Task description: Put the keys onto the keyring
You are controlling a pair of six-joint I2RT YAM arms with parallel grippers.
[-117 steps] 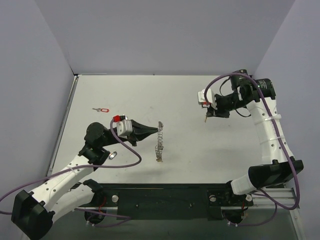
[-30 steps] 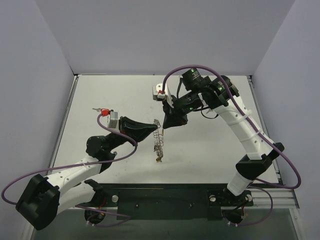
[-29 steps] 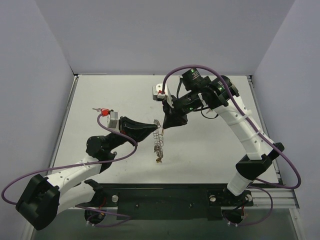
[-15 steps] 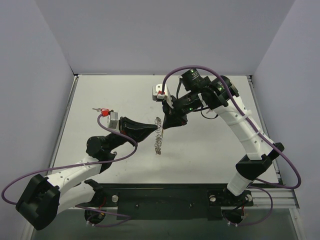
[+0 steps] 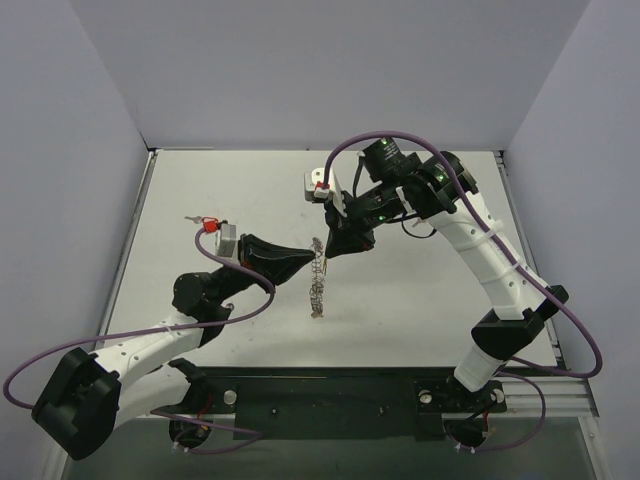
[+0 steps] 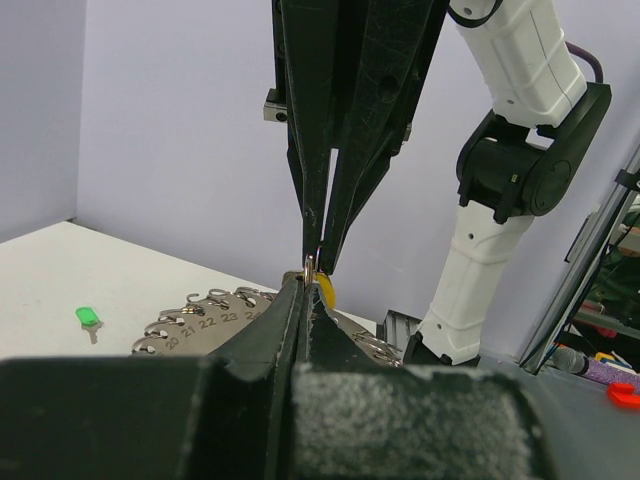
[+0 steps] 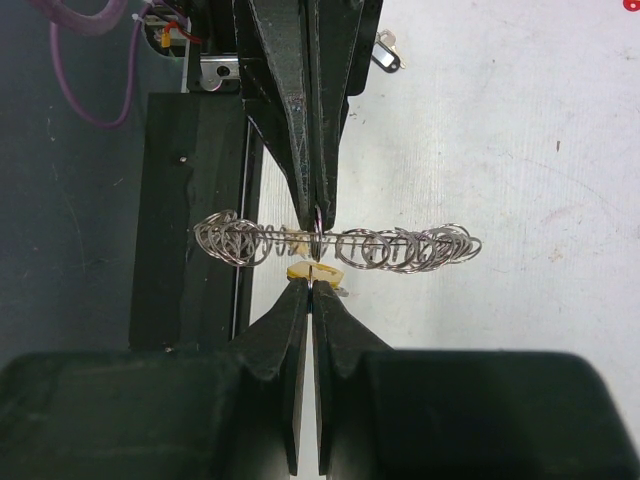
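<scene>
The keyring (image 5: pixel 318 285) hangs edge-on above the table, and my left gripper (image 5: pixel 306 262) is shut on its upper rim. In the left wrist view its numbered hooks (image 6: pixel 205 318) spread to both sides of my shut left gripper (image 6: pixel 308 272). My right gripper (image 5: pixel 329 255) meets it tip to tip, shut on a yellow-headed key (image 7: pixel 312 270) right against the keyring (image 7: pixel 400 246). That yellow head (image 6: pixel 326 290) shows just behind the left gripper's tips. A green key (image 6: pixel 87 318) lies on the table. A red-headed key (image 5: pixel 192 218) lies at the far left.
A small silver key (image 7: pixel 386 52) lies near the black base rail (image 5: pixel 330 390) at the table's near edge. Purple cables loop from both arms. Grey walls close the table (image 5: pixel 420 290) on three sides.
The keyring's lower end has swung slightly, up and back down. Both grippers stay shut, tip to tip, in nearly the same place.
</scene>
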